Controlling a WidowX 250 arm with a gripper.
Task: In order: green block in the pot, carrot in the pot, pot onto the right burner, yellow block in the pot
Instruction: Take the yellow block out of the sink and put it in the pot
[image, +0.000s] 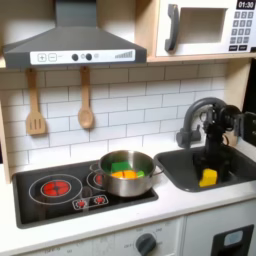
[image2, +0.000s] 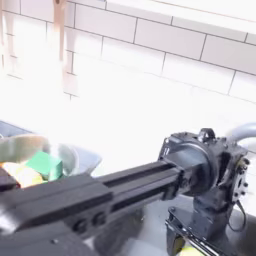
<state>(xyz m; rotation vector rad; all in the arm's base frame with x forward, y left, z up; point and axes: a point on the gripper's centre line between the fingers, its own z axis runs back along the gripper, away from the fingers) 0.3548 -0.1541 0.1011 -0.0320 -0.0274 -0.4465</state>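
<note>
The tool (image: 209, 160) hangs down into the sink (image: 176, 168), right above the yellow block (image: 208, 178), with the black arm reaching in from the first exterior view's right. I cannot tell from here whether its fingers are spread or already closed on the block; the dark wrist hides them in the first exterior view, and they are out of frame in the second.

The block sits on the sink floor toward the first exterior view's right side, near the sink's front rim. To grip it well, I think the tool should come straight down with fingers either side of the block, close firmly, then lift clear of the sink rim before swinging across.

The pot (image: 125, 172) stands on the cooktop (image: 40, 205) over the right burner (image: 100, 180), which peeks out at its edge, so the sliding looks done. Inside it I see the green block (image: 137, 168) and the carrot (image: 123, 175) lying together. The release should be low over the pot's middle, so the yellow block does not bounce off them.
</note>
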